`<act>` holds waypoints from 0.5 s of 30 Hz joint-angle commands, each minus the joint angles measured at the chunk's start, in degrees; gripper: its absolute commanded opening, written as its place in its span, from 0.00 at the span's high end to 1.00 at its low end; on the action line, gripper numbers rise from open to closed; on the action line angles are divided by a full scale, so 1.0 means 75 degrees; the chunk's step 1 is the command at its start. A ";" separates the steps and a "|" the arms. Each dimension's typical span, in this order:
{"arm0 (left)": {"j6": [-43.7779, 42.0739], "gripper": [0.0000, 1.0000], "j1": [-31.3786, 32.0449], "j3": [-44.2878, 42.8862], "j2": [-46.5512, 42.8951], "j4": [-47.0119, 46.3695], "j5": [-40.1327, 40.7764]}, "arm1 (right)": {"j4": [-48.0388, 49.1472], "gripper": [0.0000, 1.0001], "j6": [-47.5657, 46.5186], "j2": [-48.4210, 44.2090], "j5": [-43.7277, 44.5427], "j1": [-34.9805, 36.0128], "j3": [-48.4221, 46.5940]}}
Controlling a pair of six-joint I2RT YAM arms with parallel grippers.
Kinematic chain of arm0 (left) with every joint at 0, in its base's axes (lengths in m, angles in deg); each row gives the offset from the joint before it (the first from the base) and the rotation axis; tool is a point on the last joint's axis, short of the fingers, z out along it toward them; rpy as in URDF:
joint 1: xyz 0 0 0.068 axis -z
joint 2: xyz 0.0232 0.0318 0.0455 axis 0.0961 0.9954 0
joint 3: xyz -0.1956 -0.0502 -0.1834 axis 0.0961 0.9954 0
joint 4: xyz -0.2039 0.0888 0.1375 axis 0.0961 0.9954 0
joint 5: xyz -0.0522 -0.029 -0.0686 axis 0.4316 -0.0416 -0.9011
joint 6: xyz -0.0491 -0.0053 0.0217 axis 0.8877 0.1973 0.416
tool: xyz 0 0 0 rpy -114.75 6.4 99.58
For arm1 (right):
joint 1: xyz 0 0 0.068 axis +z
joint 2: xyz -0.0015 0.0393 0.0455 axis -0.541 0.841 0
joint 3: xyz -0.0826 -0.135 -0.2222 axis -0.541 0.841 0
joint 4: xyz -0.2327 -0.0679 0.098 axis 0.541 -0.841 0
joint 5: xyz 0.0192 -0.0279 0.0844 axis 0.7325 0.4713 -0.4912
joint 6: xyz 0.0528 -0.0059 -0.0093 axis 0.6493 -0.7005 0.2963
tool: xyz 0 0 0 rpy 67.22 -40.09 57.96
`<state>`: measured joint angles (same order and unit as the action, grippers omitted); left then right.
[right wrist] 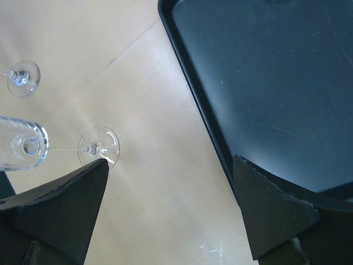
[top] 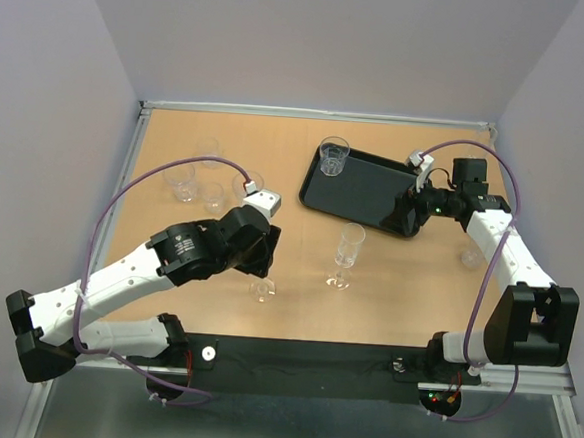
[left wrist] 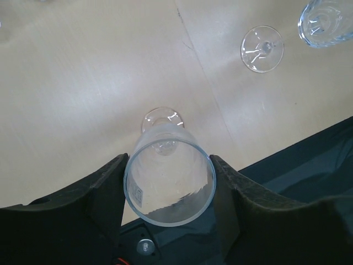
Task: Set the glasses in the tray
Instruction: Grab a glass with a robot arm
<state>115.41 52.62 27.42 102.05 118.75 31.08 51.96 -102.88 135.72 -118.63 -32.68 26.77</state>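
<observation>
A clear stemmed glass [left wrist: 169,182] stands on the wooden table, and my left gripper [left wrist: 169,165] is shut on its bowl, one black finger [left wrist: 107,187] pressed against each side of the rim. In the top view that glass [top: 262,290] sits just below the left gripper [top: 264,273]. The black tray [top: 374,197] lies at the back right with one tumbler [top: 333,158] in its far left corner. My right gripper [right wrist: 171,182] hangs open and empty over the tray's rim [right wrist: 190,94]. A tall flute [top: 348,253] stands between the two arms.
Several more glasses [top: 211,195] cluster at the back left of the table. Another glass [top: 470,258] stands by the right arm. A black strip [left wrist: 309,160] runs along the near table edge. The left wrist view also shows the tall flute's foot [left wrist: 262,48] and bowl.
</observation>
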 commanded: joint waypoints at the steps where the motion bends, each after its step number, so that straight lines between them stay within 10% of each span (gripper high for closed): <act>1: 0.0096 0.43 0.0042 -0.0353 0.0007 0.0125 0.0334 | 0.0279 0.01 0.0048 0.0001 -0.0129 0.0025 -0.0008; 8: 0.0061 0.69 0.0042 -0.0657 -0.0110 -0.0074 0.0147 | 0.0279 0.01 0.0048 0.0013 -0.0118 0.0025 -0.0008; 15: -0.0150 0.71 0.0042 -0.1020 -0.0064 -0.0308 0.0287 | 0.0279 0.01 0.0036 -0.0010 -0.0106 0.0025 -0.0008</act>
<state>115.26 52.62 23.25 102.13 119.84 31.47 51.96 -102.88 135.75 -118.63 -32.68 26.77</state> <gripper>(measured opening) 0.661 0.987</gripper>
